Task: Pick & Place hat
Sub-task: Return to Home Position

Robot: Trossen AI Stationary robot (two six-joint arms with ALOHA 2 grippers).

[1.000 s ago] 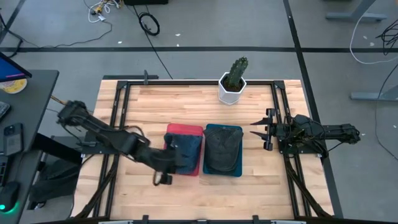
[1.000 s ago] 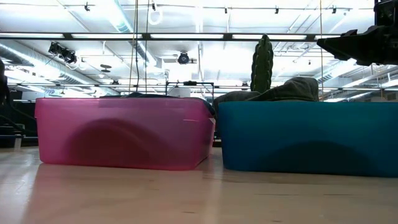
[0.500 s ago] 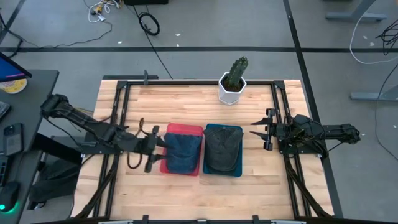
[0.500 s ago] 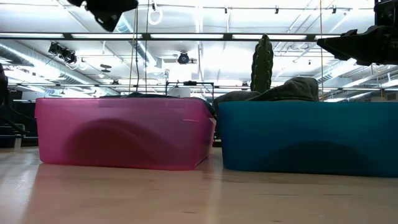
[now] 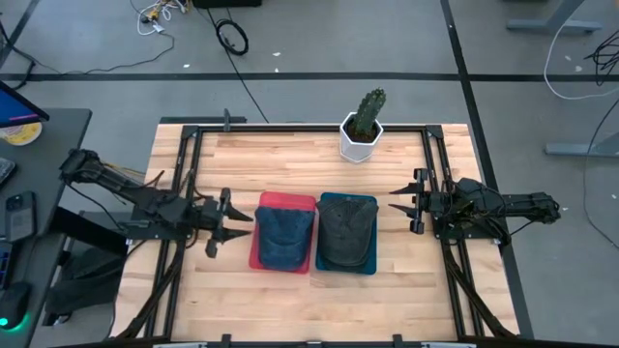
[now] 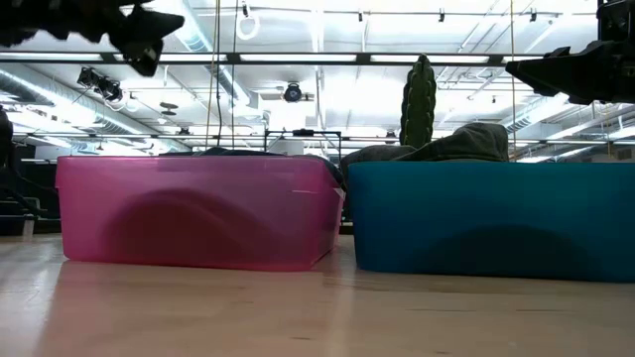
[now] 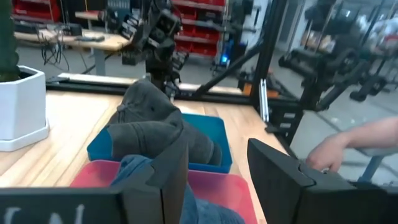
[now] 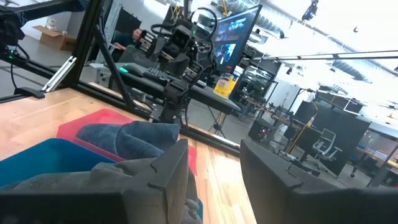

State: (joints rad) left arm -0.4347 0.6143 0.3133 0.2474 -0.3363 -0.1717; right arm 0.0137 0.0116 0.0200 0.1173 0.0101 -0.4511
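Note:
A blue denim hat [image 5: 284, 237] lies in the pink bin [image 5: 287, 200], crown up. Beside it, a dark grey hat [image 5: 346, 235] fills the teal bin [image 5: 347, 199], rising above its rim in the low view [image 6: 466, 143]. My left gripper [image 5: 237, 221] hovers open just left of the pink bin, pointing toward it. In its wrist view [image 7: 217, 180] both hats show ahead. My right gripper [image 5: 398, 200] waits open to the right of the teal bin, held above the table [image 6: 541, 69].
A cactus in a white pot [image 5: 363, 126] stands near the table's far edge, behind the bins. The two bins sit side by side at mid table [image 6: 342, 213]. Bare wood shows along the near edge [image 5: 319, 309]. A person's hand [image 7: 329, 152] shows beyond the table.
My left gripper has drawn back from over the pink bin toward the table's left edge and has swung round so that it points at the bin. The blue hat stays lying in the pink bin, now uncovered. My right arm has kept still.

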